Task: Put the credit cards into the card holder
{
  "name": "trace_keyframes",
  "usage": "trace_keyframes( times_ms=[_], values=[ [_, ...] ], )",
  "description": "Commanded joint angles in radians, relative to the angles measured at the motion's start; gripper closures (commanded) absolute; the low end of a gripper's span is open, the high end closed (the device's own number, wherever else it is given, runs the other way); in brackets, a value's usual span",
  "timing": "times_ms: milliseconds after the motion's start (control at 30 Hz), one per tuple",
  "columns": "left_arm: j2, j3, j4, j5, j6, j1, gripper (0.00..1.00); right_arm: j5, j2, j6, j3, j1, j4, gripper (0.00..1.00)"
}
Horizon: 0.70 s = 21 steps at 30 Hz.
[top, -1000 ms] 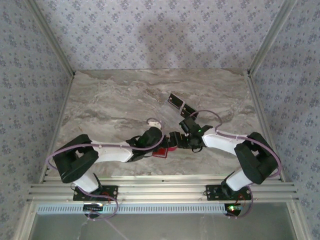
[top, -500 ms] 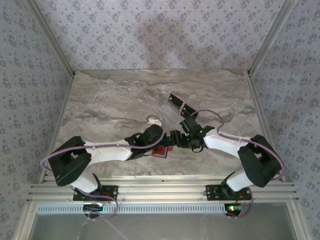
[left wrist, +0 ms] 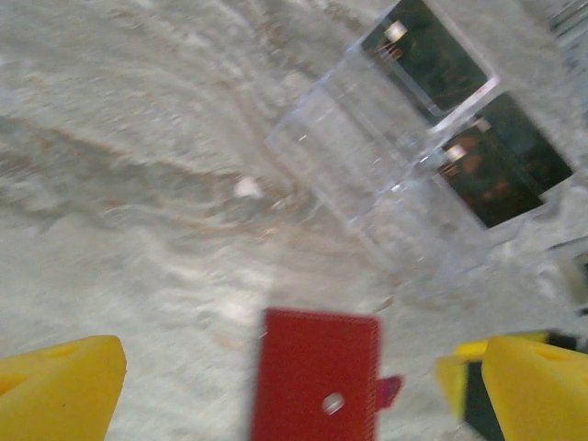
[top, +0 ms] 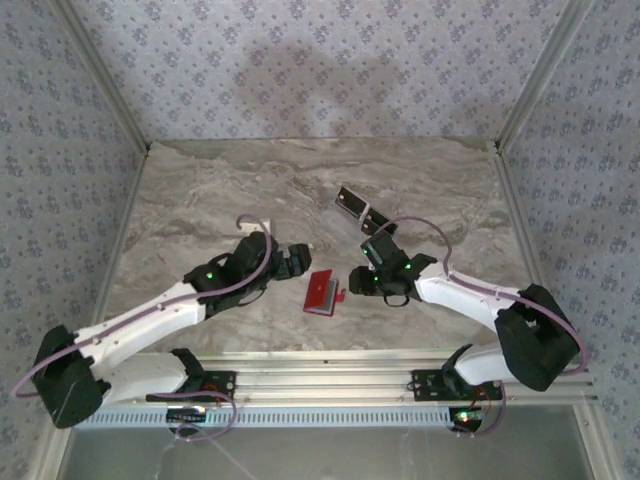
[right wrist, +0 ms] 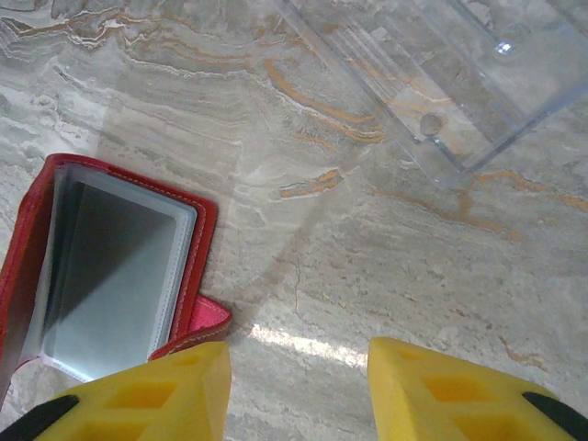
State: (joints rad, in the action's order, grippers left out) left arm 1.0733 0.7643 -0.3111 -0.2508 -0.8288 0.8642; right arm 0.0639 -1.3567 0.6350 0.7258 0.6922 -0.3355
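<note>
A marble-patterned bench is seen from above, with two robot arms reaching in from its near edge. The card holder, a small red wallet, lies on the bench between the arm tips, and neither arm touches it. The left jaws stand wide apart and empty. The right jaws are partly apart, with bare bench between them.

The credit cards lie farther back at a clear plastic case, well apart from the wallet. They look thin, stiff, light and slick (likely awkward to lift off a flat surface), so pinching one by its edges seems wisest. The wallet looks soft and floppy.

The right wrist view shows clear sleeves inside the wallet, which the overhead view cannot resolve. The left wrist view shows dark cards with small metallic chips.
</note>
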Motion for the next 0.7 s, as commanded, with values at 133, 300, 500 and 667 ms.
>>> trace_keyframes(
  times_ms=[133,300,500,667],
  values=[
    [-0.050,-0.115,-0.144,0.152,0.088,-0.004,0.00,0.005,0.034,0.015,0.027,-0.007,-0.053,0.53],
    [-0.025,-0.170,-0.037,0.186,0.055,0.006,0.00,0.020,0.029,0.027,0.025,-0.007,-0.042,0.53],
    [0.056,-0.150,0.024,0.184,0.050,0.038,0.00,0.034,0.018,0.028,0.024,-0.005,-0.034,0.53],
    [0.137,-0.118,0.042,0.165,0.054,0.066,0.00,0.039,0.013,0.031,0.023,-0.002,-0.022,0.53]
  ],
)
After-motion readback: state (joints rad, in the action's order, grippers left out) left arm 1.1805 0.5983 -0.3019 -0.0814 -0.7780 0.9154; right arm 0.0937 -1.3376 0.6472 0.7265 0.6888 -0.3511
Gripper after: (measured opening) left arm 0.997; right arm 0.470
